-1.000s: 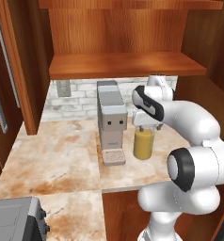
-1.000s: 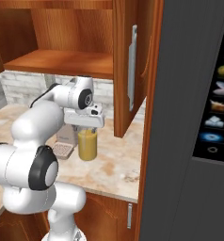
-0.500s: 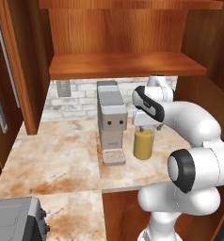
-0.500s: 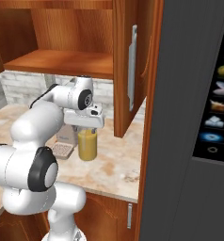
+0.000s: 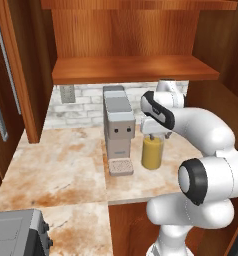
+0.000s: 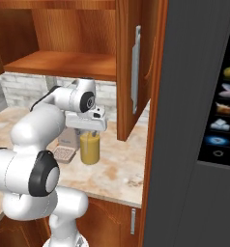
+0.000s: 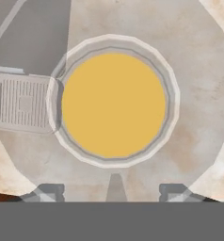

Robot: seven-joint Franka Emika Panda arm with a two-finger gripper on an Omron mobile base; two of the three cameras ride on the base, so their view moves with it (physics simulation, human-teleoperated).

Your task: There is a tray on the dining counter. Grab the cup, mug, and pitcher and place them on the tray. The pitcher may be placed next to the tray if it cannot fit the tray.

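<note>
— Where's it got to with the job?

— Early, I'd say. The pitcher [image 5: 152,152] stands upright on the marbled surface [image 5: 66,165], just beside the grey coffee machine [image 5: 118,129], close to its drip grate [image 5: 121,167]. From where I stand there's no tray, cup or mug to be seen, so by my reckoning nothing has been delivered and all three are left.

— And the pincer?

— The pincer [image 6: 90,131] hangs straight down over the pitcher's mouth. From the hand's own camera you look into the orange liquid [image 7: 114,104] with the fingertips [image 7: 48,192] low on either side. Whether it's gripping the glass or just straddling it, I can't tell.

— What's the room like?

— A wooden nook: an open shelf [image 5: 131,70] overhead, whitish brick [image 5: 78,105] behind, a cabinet door [image 6: 131,67] swung open on the right, a dark panel [image 6: 194,120] beyond it.
</note>
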